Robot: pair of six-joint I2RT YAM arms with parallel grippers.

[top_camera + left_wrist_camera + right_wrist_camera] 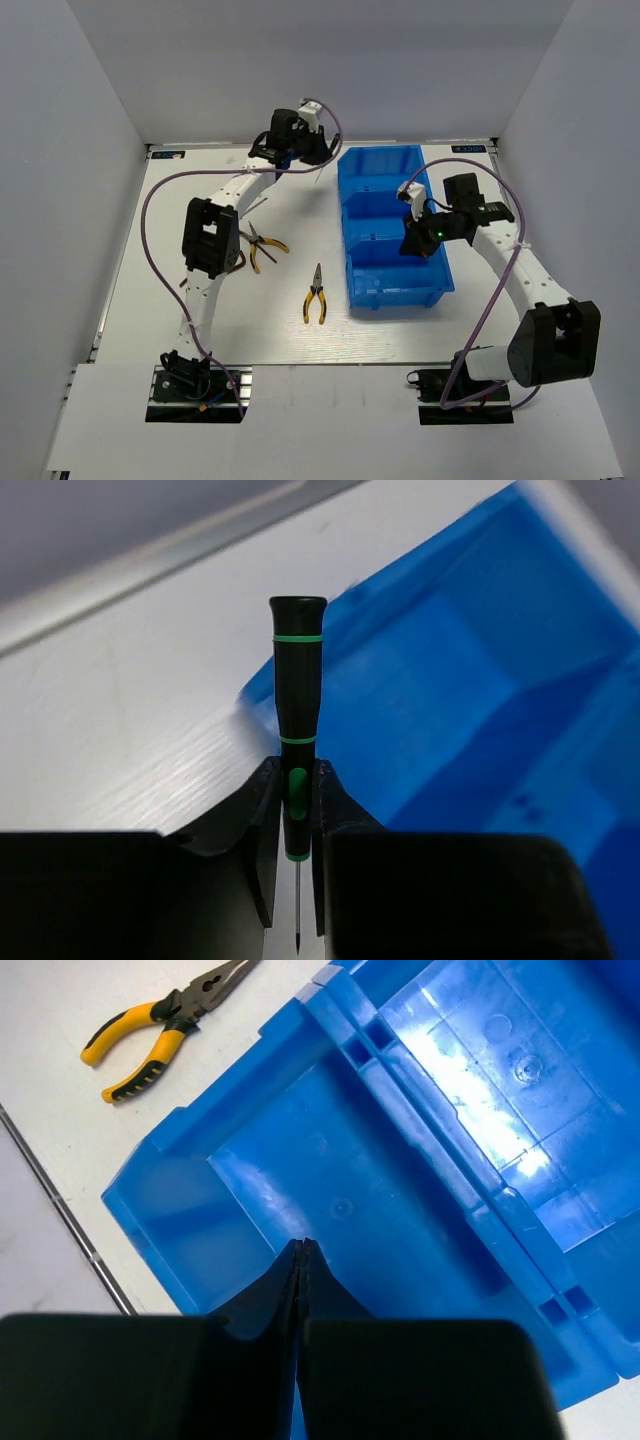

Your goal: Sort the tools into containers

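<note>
White table (262,325) underlies all; screwdriver (297,685) is pinched by left gripper (297,780), right gripper (302,1252) is closed empty; carriage over bin (480,700), frame right, seems required.

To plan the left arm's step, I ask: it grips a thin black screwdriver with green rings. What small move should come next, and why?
Probably shift the left claw sideways over the far compartment of the blue plastic bin before opening. The thin black screwdriver with green rings is clamped in it, yet seems beside the bin's corner, above the white table, not above a compartment.
</note>
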